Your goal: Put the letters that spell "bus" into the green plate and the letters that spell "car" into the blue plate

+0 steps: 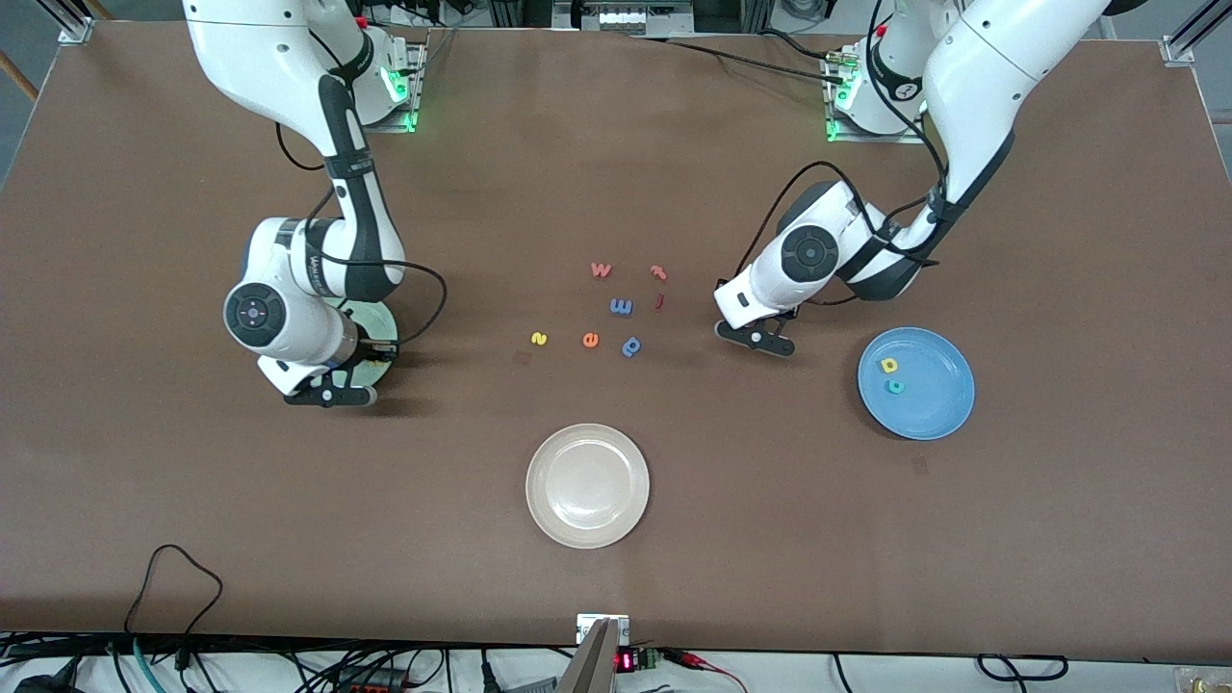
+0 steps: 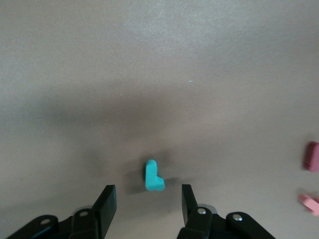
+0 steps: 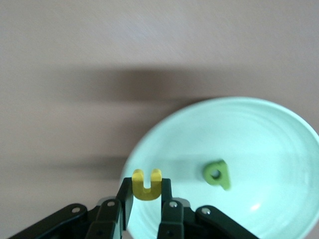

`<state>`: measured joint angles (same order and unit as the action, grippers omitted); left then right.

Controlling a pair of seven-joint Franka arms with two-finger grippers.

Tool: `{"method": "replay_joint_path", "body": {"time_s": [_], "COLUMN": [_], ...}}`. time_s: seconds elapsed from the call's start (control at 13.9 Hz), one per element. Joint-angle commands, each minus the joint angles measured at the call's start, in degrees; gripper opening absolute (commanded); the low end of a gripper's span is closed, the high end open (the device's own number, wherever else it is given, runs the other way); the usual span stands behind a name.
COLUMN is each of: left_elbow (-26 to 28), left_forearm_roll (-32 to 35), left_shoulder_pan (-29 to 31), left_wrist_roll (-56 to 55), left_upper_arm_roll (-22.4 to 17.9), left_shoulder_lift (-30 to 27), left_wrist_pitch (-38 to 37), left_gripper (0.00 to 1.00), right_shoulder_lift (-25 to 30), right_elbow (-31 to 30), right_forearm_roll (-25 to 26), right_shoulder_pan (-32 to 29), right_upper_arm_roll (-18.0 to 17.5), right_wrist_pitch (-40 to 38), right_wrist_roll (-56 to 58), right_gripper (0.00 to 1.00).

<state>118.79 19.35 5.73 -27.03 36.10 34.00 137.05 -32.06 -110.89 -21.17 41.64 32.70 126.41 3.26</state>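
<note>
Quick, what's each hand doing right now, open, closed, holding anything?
Left hand: open, low over the table, fingers either side of the teal "r", not gripping.
Right hand: closed on the yellow "u", over the green plate.

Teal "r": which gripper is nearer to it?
Left. The left gripper is right over the teal "r", fingers open either side of it. The right gripper is at the green plate at the right arm's end, fingers shut on the yellow "u".

Glossy green plate (image 3: pixel 259 149), matt brown tabletop (image 1: pixel 866 539)
</note>
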Motion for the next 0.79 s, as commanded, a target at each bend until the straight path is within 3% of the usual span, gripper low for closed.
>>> {"method": "replay_joint_path", "body": {"time_s": [0.0,0.14,0.22,0.29,0.36,0.58,0.72], "left_elbow": [-0.57,-0.92,-1.1,-1.19,-1.19,-1.45,-1.54], "left_forearm_roll": [5.42,7.35,8.06,8.15,8.24,8.24,8.24], "left_shoulder_pan": [-1.42,-3.0,-3.01,-3.09,-3.01,-3.01,-2.39], "left_wrist_roll": [-4.94,-7.93,-9.08,-9.26,-9.26,-9.26,-8.74], "left_upper_arm_roll": [-1.12,-1.12,-1.12,-1.12,-1.12,-1.12,-1.12], "left_shoulder_lift": [1.59,1.77,2.03,2.29,2.3,2.3,1.86], "left_wrist_pitch": [0.5,0.5,0.5,0.5,0.5,0.59,0.33], "left_gripper": [0.53,0.47,0.47,0.46,0.36,0.11,0.05], "right_shoulder_lift": [4.63,4.81,4.38,4.02,4.02,4.55,4.11], "right_elbow": [-5.99,-7.49,-8.02,-8.2,-8.11,-4.71,-1.8], "right_forearm_roll": [0.87,0.87,0.79,0.78,0.78,0.7,0.26], "right_shoulder_pan": [0.9,0.81,0.81,0.63,0.29,1.94,5.01], "right_upper_arm_roll": [1.22,1.49,1.49,1.49,1.49,1.32,1.14], "right_wrist_pitch": [0.33,0.59,1.12,1.82,1.91,1.39,1.3], "right_wrist_roll": [2.71,3.25,3.16,3.16,3.07,2.46,1.67], "right_gripper": [0.11,0.15,0.27,0.6,1.0,1.0,1.0]}}
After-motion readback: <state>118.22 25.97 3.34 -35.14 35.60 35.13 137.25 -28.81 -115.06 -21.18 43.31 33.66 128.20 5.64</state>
